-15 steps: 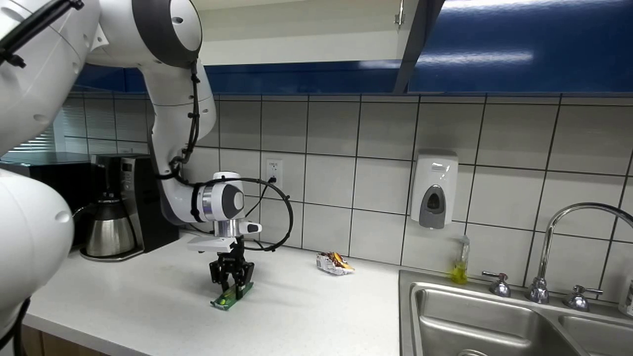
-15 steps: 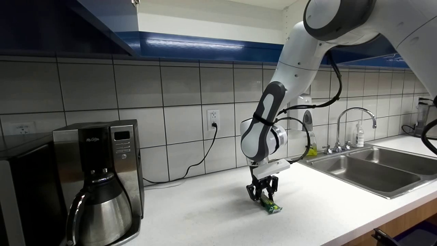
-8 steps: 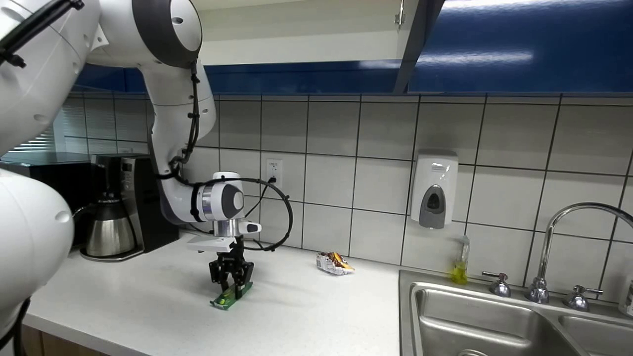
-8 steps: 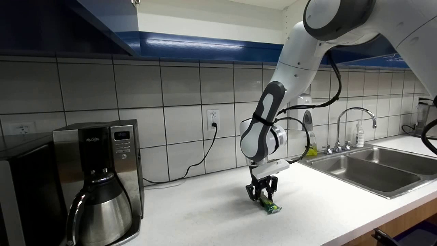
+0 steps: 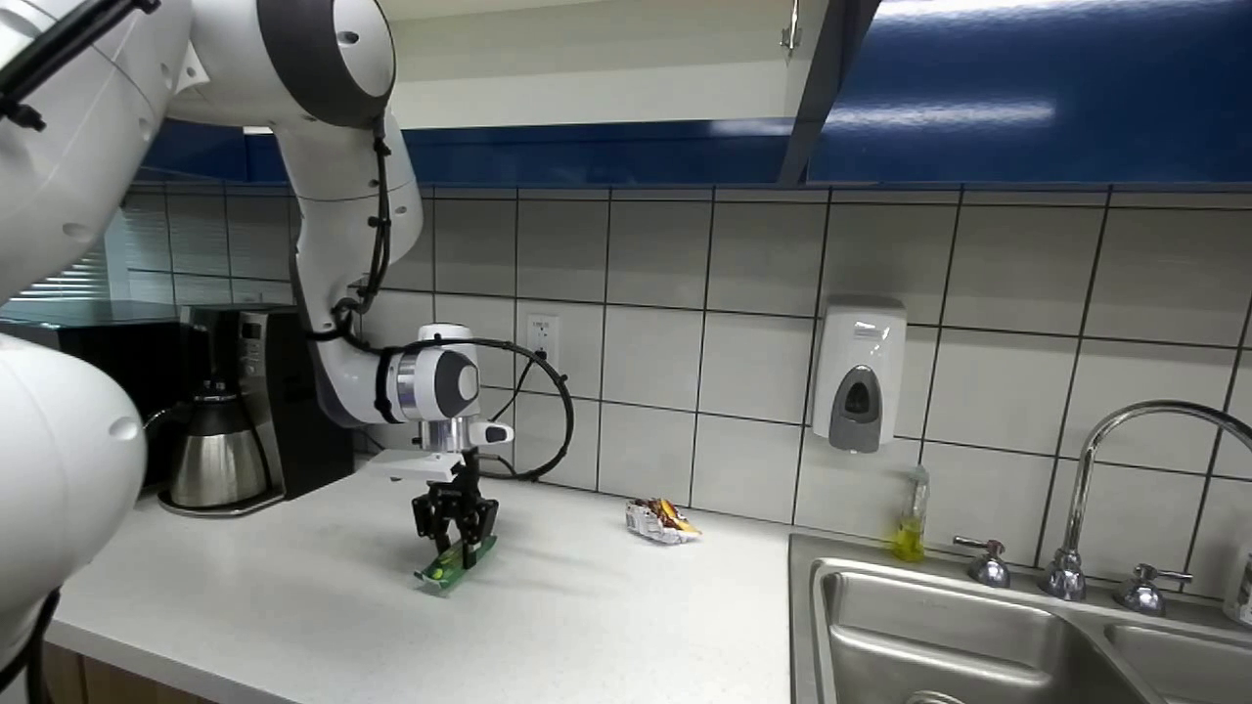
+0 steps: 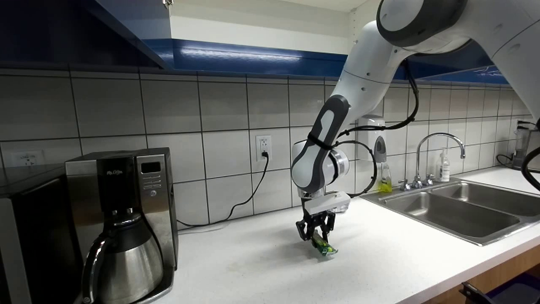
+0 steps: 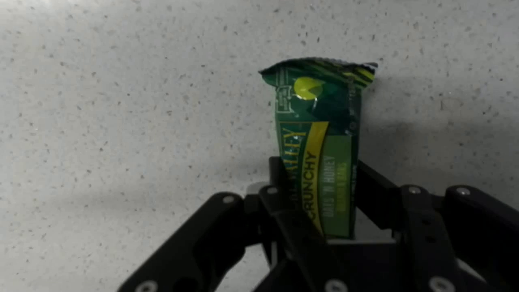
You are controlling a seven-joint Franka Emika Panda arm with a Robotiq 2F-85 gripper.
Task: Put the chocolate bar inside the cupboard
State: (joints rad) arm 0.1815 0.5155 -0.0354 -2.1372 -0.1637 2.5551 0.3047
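Two black fingers (image 7: 375,194), one along each side of the granola bar (image 7: 316,101), and the pincer (image 7: 320,182) has its catch: it is clamped on the bar, low over the tabletop (image 5: 587,636), the bar by the look of it just clear of the surface. In the wrist view one crimped end pokes well out past the fingertips, and the print comes up bold: CRUNCHY on a yellow stripe, OATS 'N HONEY on paler green. Above it the white arm (image 5: 337,186) bends over in both exterior views, pincer pointing down. And there is the cupboard (image 5: 606,154), high on the tiled wall (image 5: 655,362), standing open, pale inside on show over a glossy blue lower edge; the bar is outside, down below. Along the tabletop in an exterior view, a small crinkled packet (image 5: 662,523), silvery with orange and brown, lies near the wall, between the pincer and the sink (image 5: 804,626). The faucet (image 5: 1076,499) arches over the sink, a bottle (image 5: 910,536) of yellow liquid stands at the back edge, and a soap dispenser (image 5: 861,342) hangs on the wall. Well apart from the bar stands the coffee maker (image 6: 158,207) with its steel carafe (image 6: 133,270), and a black plug (image 6: 265,154) sits in the outlet (image 6: 263,142).
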